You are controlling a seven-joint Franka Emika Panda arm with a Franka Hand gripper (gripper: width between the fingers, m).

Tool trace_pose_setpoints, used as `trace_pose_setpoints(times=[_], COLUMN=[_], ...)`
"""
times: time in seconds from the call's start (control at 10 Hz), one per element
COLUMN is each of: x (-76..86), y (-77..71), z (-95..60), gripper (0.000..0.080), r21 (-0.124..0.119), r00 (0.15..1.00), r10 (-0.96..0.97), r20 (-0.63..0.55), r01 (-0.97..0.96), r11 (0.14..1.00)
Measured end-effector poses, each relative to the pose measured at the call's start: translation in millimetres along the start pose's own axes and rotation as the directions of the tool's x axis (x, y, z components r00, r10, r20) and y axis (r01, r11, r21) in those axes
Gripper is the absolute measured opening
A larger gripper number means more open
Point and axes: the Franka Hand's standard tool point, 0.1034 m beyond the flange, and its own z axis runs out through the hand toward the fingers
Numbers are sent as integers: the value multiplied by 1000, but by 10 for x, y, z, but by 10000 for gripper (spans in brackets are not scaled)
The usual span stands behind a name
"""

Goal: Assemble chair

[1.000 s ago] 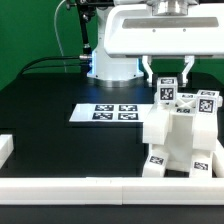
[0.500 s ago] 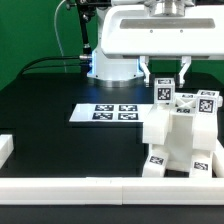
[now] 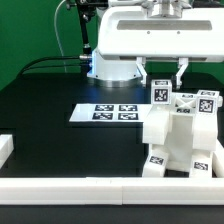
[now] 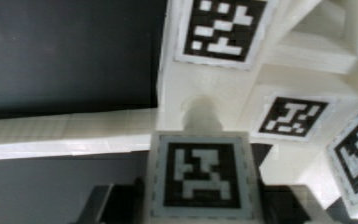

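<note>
The partly built chair (image 3: 178, 136) is a blocky white structure with black-and-white tags, standing at the exterior view's right on the black table. Just above its upper left corner hangs a small white tagged part (image 3: 160, 93), and my gripper (image 3: 162, 76) is shut on it. In the wrist view the same tagged part (image 4: 202, 178) fills the gap between the two dark fingers (image 4: 123, 205), with the chair's tagged white faces (image 4: 297, 115) close beneath. Whether the held part touches the chair I cannot tell.
The marker board (image 3: 110, 113) lies flat on the table to the left of the chair. A white rail (image 3: 80, 188) runs along the front edge, with a short white block (image 3: 5, 149) at the left. The arm's base (image 3: 112, 62) stands behind.
My gripper has shifted a little toward the exterior view's left with the tagged part still in it. The chair and the marker board have not moved.
</note>
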Motion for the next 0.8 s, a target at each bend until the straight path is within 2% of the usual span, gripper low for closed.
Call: trace_pose_setpoints(times=[0.2,0.5,0.8], x=[-4,-50,-130], y=[-44,-168,-95], z=[-10,-123,-116], gripper=[284,284,284], r21=[4,26,20], r00=[1000,999,999], r10=[8,29,16], r20=[5,28,38], r01=[-8,-30,-17], r11=[1000,999,1000])
